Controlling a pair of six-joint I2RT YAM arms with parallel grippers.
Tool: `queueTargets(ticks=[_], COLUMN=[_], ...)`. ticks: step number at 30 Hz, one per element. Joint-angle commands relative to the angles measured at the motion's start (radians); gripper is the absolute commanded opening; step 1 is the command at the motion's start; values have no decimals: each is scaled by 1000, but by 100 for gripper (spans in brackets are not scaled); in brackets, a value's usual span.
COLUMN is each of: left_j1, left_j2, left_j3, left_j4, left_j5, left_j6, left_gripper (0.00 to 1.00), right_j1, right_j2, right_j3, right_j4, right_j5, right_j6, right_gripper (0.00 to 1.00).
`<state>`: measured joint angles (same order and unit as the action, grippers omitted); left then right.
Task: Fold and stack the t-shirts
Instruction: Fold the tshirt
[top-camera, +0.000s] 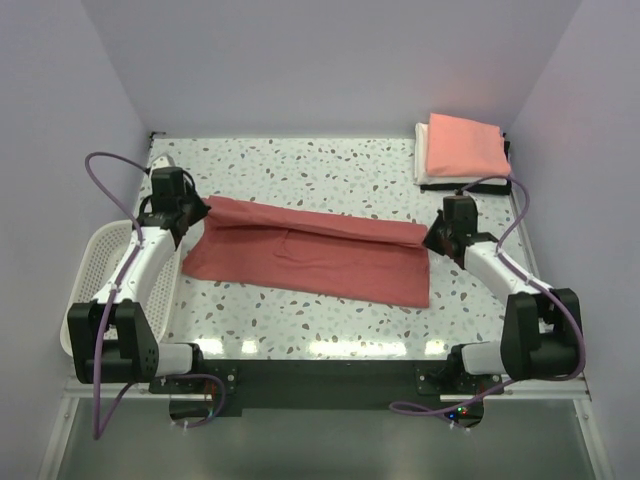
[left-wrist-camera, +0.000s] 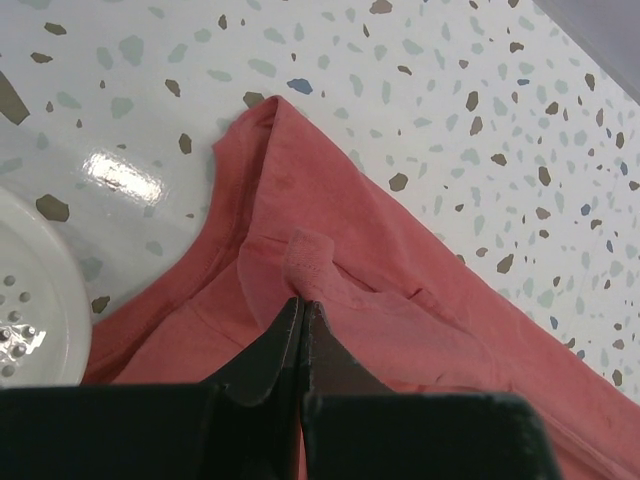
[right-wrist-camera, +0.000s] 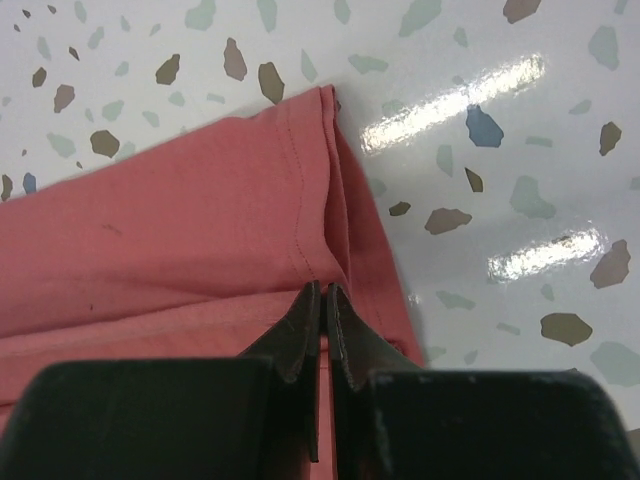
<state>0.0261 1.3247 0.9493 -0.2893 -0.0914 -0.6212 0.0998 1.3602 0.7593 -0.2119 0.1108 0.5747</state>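
**Surface** (top-camera: 300, 165): glossy white, speckled terrazzo pattern, closed in by pale walls at the left, far and right edges. Bare bands are left open along the far side and along the near edge.

**Brick-red t-shirt** (top-camera: 310, 255): soft matte knit, laid across the middle of the surface as a long doubled band, running from left to right. The near right corner is squared and a stitched hem shows at the right end.

**White mesh basket** (top-camera: 100, 250): perforated plastic, rounded rim, set at the left edge beside the left arm.

**Salmon-pink t-shirt** (top-camera: 465, 145): folded rectangle in the far right corner, stacked on a white t-shirt (top-camera: 424, 165) and well apart from the red one.

**Left fingers** (left-wrist-camera: 295, 335): black, tapered, closed together, with a small tuck of the red cloth pinched at the band's left end.

**Right fingers** (right-wrist-camera: 310, 320): black, closed together on the hemmed edge at the right end.
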Motion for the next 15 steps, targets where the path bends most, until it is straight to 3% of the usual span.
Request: queueTargets(ticks=[1,9,15], left_j1=[11,18,18], left_j2=[-25,-21,-10], left_j3=[-12,-41,-72], left_j4=[15,19,32], left_j5=[-28,-27,-7], left_j6=[-14,-12,-20], left_gripper=[0,0,0], right_j1=[6,11,11], right_j2=[-30,-62,-49], right_j3=[-31,-92,-121], right_j4=[51,111,127], right_j5=[3,-39,-57], right_j6=[27,53,60], right_gripper=[0,0,17])
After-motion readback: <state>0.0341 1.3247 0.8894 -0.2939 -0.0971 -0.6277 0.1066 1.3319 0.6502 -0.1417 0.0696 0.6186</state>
